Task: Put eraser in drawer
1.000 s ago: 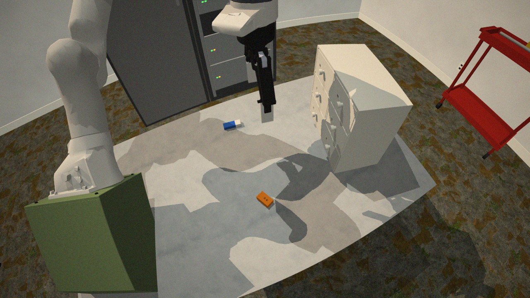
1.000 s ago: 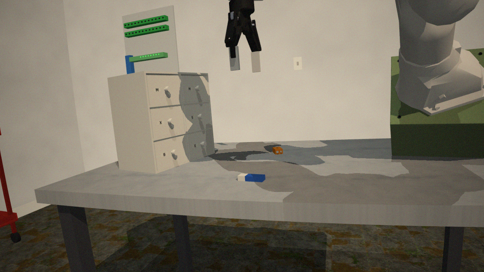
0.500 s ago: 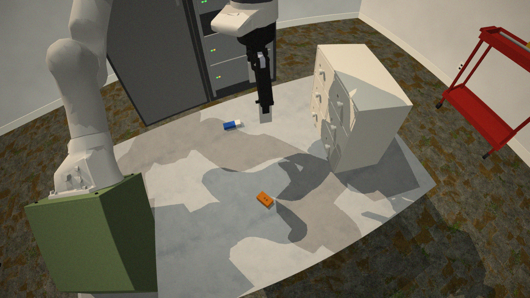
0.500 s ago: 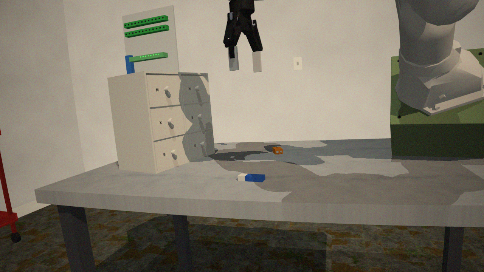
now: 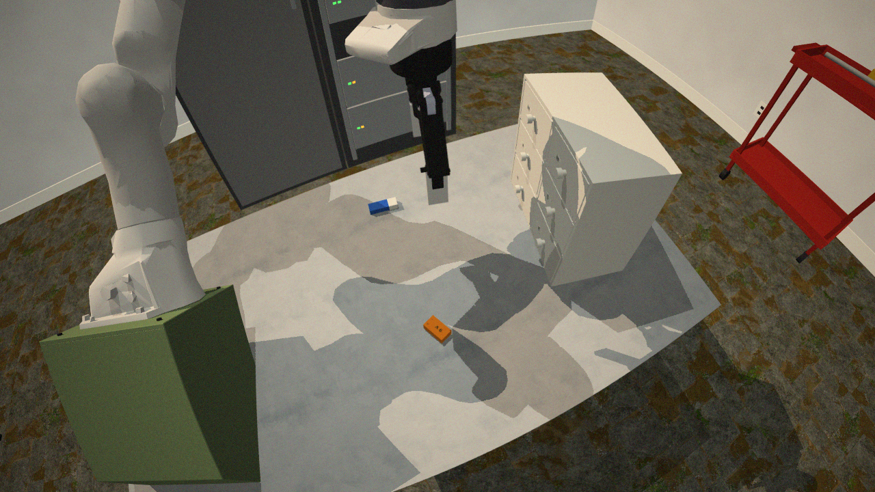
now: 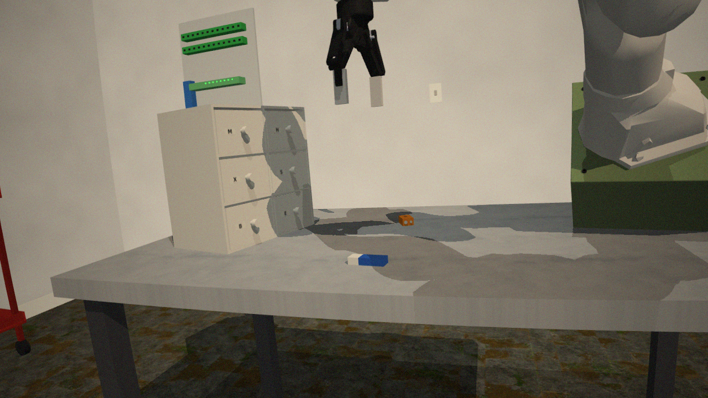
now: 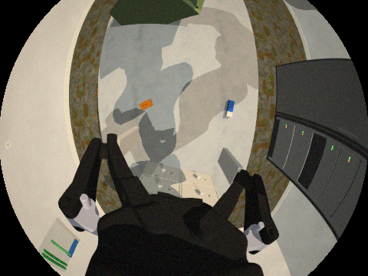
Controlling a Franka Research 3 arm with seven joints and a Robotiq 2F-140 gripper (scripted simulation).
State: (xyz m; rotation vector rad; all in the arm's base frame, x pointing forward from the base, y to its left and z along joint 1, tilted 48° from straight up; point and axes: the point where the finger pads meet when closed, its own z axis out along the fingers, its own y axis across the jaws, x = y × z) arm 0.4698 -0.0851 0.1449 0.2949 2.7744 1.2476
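Nearest the exterior camera: eraser (image 6: 367, 260), blue with 1 white end, flat on table (image 6: 237, 289), close to front edge, untouched. Further back, small orange block (image 6: 405, 220) on table top, well apart from eraser. Left of both: small chest (image 6: 190, 178), upright, 2 columns of 3 drawers, all fronts flush. Drawer marked X (image 6: 243, 179) in middle row, left column, shut. Green pedestal (image 5: 146, 391) at table corner, carrying white arm (image 5: 131, 158); rising steeply, then reaching out over table. Wrist pointed straight down. Gripper (image 6: 358, 94) high above table, about level with chest top, to the right of chest, behind eraser; fingers (image 6: 376, 92) spread fully wide, empty. Beyond: dark server cabinet (image 5: 256, 91), red cart (image 5: 789, 183) by wall.
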